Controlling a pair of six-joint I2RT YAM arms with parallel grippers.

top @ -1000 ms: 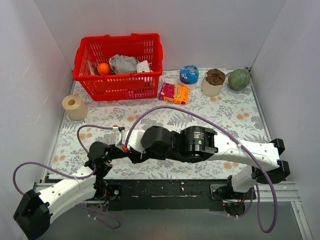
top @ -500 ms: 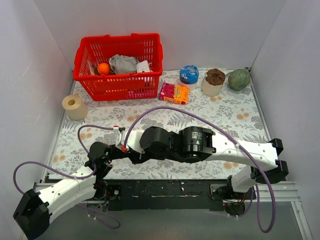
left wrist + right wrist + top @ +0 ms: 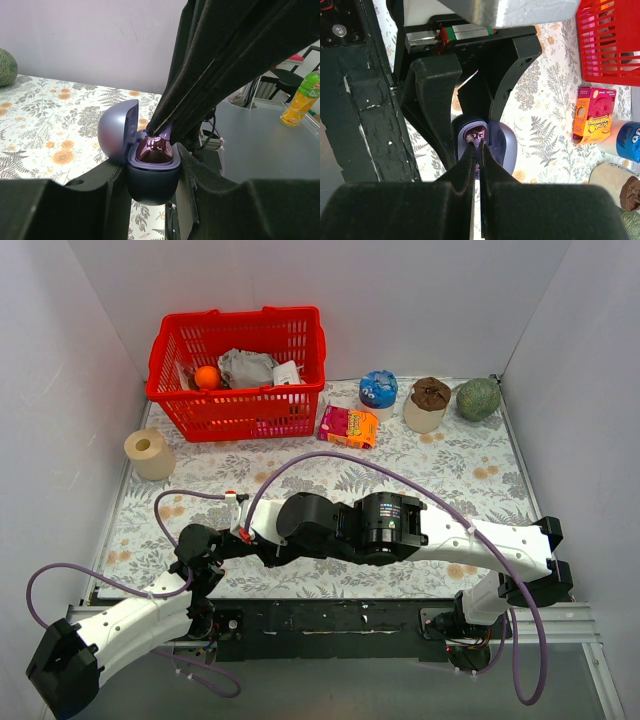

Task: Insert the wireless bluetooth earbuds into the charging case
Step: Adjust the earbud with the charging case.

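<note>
At the near edge of the table (image 3: 470, 465), the left gripper (image 3: 150, 196) is clamped on the charging case (image 3: 145, 172), lid up. The right gripper (image 3: 477, 145), pinched narrow, has its tips at a purple earbud (image 3: 155, 149) in the case's mouth — gripped or not, I cannot tell. Seating looks to be the step in hand; next calls for a gentle straight press, then letting go.

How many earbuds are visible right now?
1: a purple earbud at the right gripper's shut tips, inside the open charging case held by the left gripper. The other may be hidden.
</note>
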